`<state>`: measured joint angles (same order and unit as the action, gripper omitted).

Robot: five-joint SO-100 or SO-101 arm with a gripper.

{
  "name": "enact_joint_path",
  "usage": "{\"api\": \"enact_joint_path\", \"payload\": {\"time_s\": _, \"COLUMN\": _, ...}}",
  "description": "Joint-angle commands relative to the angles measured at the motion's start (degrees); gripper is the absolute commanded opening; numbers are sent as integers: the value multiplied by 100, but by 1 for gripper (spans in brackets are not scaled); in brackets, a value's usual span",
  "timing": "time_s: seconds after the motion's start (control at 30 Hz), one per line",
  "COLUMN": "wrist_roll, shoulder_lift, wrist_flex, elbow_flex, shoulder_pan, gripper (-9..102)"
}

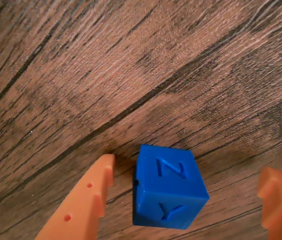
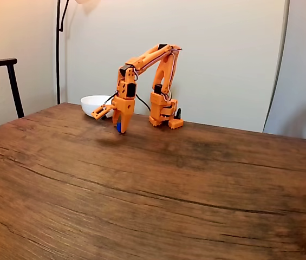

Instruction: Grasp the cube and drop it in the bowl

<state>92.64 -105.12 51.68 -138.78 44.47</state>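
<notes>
The hand [image 1: 185,200] is spread wide around the cube [image 1: 168,192] on the counter [image 2: 153,179]; the bowl [image 2: 94,104] sits behind, its inside hidden.

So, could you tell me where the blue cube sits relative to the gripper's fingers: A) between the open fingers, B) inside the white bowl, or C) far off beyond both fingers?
A: in the wrist view the cube sits between the spread orange fingers of the gripper.

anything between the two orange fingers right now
Yes, the blue cube sits on the wooden table between the fingers, nearer the left one in the wrist view, with bare wood on its right.
</notes>
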Motion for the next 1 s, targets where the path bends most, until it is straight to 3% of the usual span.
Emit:
{"api": "enact_joint_path", "payload": {"time_s": 0.0, "wrist_roll": -35, "shoulder_lift": 18, "wrist_flex": -44, "elbow_flex": 88, "shoulder_pan": 9, "gripper": 39}}
{"api": "enact_joint_path", "payload": {"time_s": 0.3, "wrist_roll": -53, "shoulder_lift": 18, "wrist_flex": -18, "elbow_flex": 62, "shoulder_pan": 35, "gripper": 16}}
{"api": "enact_joint_path", "payload": {"time_s": 0.67, "wrist_roll": -158, "shoulder_lift": 18, "wrist_flex": 53, "elbow_flex": 26, "shoulder_pan": 35, "gripper": 6}}
{"api": "enact_joint_path", "payload": {"time_s": 0.97, "wrist_roll": -141, "shoulder_lift": -26, "wrist_flex": 53, "elbow_flex": 26, "shoulder_pan": -53, "gripper": 5}}
